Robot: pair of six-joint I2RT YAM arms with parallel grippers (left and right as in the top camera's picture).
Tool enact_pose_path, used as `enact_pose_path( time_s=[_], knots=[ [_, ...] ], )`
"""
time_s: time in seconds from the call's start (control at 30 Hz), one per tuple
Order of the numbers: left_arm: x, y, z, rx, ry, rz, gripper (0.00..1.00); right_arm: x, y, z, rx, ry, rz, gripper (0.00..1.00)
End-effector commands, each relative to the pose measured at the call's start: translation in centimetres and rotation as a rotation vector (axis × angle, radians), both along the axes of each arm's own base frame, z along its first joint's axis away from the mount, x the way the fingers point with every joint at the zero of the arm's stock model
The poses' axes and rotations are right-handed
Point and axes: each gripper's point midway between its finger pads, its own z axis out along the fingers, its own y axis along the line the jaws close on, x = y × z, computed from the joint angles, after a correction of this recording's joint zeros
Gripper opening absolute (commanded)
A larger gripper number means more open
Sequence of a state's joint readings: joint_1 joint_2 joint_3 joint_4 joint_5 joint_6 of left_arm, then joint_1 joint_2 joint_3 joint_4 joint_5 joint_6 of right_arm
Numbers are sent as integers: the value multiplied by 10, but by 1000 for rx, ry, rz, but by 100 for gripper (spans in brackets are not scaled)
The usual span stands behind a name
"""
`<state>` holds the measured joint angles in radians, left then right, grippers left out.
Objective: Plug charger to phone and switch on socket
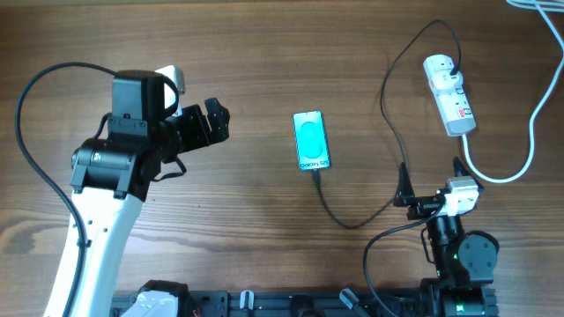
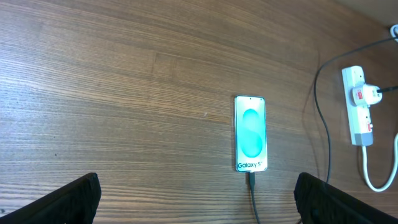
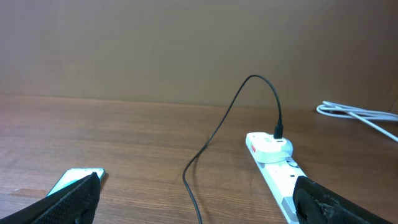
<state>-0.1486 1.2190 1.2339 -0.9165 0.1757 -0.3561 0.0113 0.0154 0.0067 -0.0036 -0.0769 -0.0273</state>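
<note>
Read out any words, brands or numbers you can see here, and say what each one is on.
"Galaxy S": on the phone's teal screen, at the end nearest the black cable; what follows the S is too blurred.
The socket: red marks only, too small to read.

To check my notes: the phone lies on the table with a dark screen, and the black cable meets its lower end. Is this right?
No: the screen of the phone is lit teal, seen in the left wrist view. The black cable does meet its lower end.
</note>
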Motion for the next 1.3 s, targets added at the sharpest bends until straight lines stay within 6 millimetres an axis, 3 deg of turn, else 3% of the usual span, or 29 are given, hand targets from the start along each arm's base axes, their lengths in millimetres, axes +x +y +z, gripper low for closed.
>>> enact_pose_path(
  time_s=[0.0, 0.97, 1.17, 1.27],
  knots=[
    [1, 4, -3, 18, 1, 4, 100, 0, -3, 3, 12, -13, -13, 100],
    [1, 4, -3, 18, 2, 5, 100, 0, -3, 3, 11, -13, -15, 100],
    [2, 20, -6, 88, 3, 62, 100, 0, -3, 3, 11, -13, -15, 100],
    [-6, 28, -8, 96, 23, 83, 100, 0, -3, 3, 10, -13, -15, 100]
  ],
)
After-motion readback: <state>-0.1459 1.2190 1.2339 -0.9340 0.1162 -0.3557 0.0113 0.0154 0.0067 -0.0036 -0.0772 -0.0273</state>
